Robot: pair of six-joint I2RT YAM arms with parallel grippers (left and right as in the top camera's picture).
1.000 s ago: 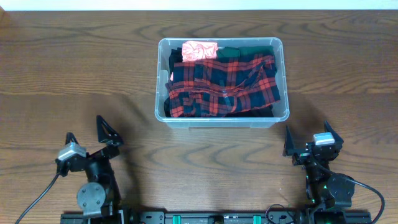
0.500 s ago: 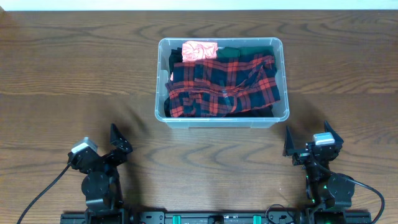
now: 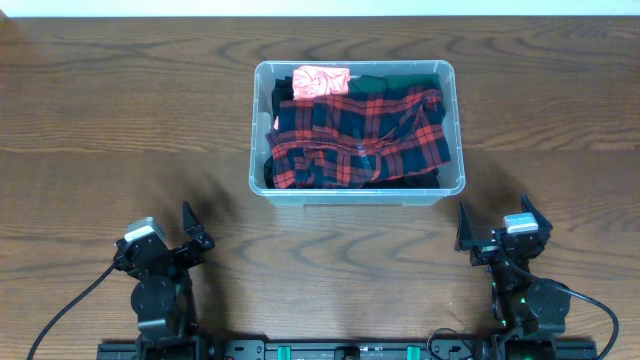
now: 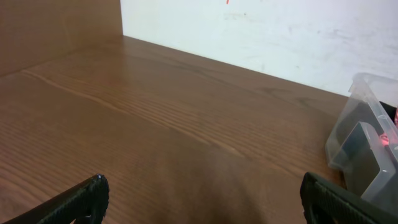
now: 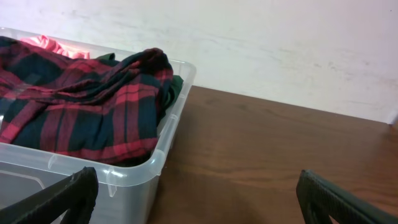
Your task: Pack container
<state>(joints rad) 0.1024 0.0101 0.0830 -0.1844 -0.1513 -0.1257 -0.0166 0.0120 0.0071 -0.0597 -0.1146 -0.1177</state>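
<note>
The clear plastic container stands mid-table, filled with a red and dark plaid garment, a pink cloth and a dark green cloth. Its corner shows in the left wrist view, and its near wall in the right wrist view, with the plaid garment inside. My left gripper is open and empty near the front left edge; its fingers frame bare table. My right gripper is open and empty at the front right, just right of the container's corner.
Wooden table all round the container. A white wall lies behind the table's far edge. Arm bases and cables sit at the front edge.
My left arm has moved down and turned slightly. The right arm and the container's contents have not moved.
</note>
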